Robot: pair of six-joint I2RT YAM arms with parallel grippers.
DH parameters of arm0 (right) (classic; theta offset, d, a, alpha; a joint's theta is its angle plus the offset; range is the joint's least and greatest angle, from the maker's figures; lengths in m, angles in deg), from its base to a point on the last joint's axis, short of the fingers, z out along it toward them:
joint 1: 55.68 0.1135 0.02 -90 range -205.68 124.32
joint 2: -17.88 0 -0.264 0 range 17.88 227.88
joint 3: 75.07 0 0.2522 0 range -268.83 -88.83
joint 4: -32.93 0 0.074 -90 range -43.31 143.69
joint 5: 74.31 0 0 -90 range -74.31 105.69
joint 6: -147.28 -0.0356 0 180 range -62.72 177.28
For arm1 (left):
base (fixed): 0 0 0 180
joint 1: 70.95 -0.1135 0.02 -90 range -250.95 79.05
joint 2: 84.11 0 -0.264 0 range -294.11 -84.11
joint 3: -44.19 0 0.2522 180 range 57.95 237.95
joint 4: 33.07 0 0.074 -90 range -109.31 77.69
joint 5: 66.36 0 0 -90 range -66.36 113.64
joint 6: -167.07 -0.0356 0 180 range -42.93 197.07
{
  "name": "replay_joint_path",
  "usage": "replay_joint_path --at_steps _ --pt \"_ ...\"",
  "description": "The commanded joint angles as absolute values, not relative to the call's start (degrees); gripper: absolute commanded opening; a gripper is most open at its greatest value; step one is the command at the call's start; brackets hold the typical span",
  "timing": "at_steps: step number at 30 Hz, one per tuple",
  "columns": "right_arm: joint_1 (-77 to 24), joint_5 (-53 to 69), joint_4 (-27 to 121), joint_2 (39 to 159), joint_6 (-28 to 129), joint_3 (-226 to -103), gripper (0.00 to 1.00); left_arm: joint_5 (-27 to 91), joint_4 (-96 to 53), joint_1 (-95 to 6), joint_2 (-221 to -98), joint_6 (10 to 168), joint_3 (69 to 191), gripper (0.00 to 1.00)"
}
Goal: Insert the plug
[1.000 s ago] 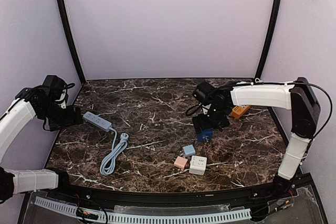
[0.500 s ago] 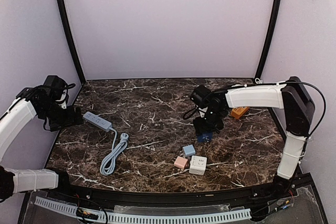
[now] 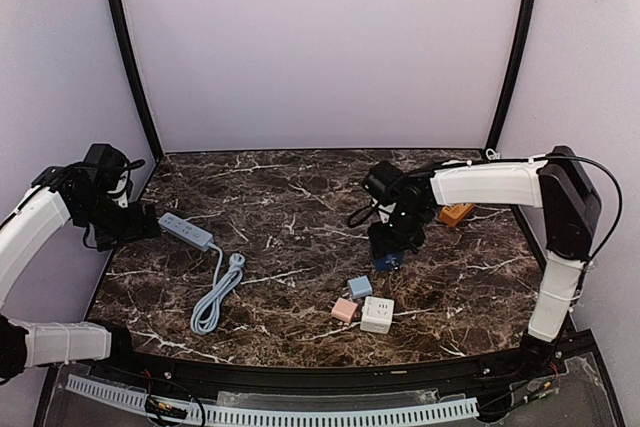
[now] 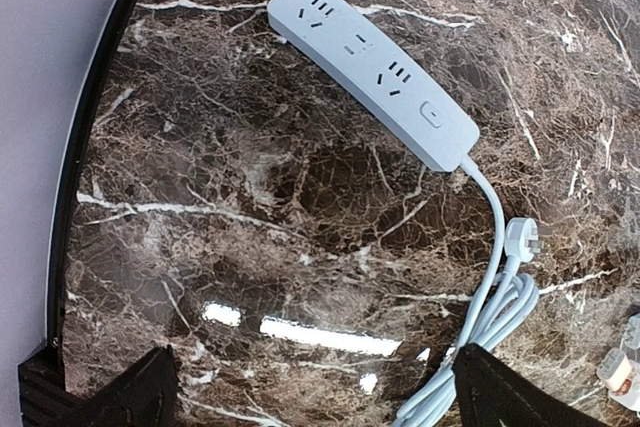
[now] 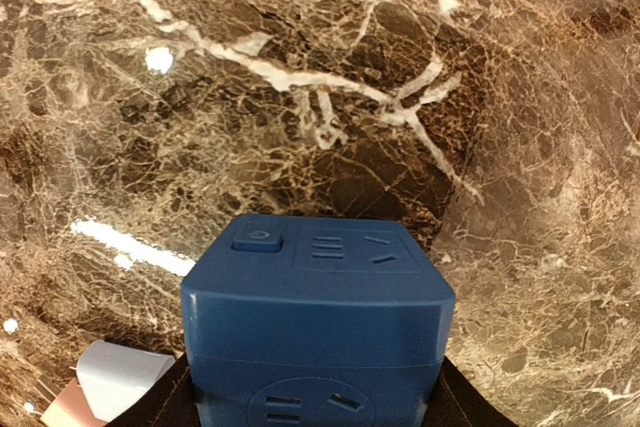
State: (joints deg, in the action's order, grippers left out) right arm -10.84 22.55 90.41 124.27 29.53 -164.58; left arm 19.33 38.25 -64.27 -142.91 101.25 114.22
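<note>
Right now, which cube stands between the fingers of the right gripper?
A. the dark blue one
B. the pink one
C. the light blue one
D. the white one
A: in the right wrist view the dark blue cube fills the gap between the fingers of the right gripper, while in the top view the pink cube, the white cube and the light blue cube lie apart from it, nearer the front edge.

Spare cube adapters on the dark marble table [image 3: 300,197]
With the white cube adapter [image 3: 377,314] as mark: pink cube [image 3: 344,310] just beside its left, pale blue cube [image 3: 360,287] close behind, orange adapter [image 3: 457,213] well apart, back right.
</note>
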Motion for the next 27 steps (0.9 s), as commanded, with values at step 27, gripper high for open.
replay_joint_path --at_steps 27 --pt "-8.5 4.4 60.6 95.1 53.1 -156.8 0.39 53.0 27.8 -50.3 -155.0 112.1 138.2 0.97"
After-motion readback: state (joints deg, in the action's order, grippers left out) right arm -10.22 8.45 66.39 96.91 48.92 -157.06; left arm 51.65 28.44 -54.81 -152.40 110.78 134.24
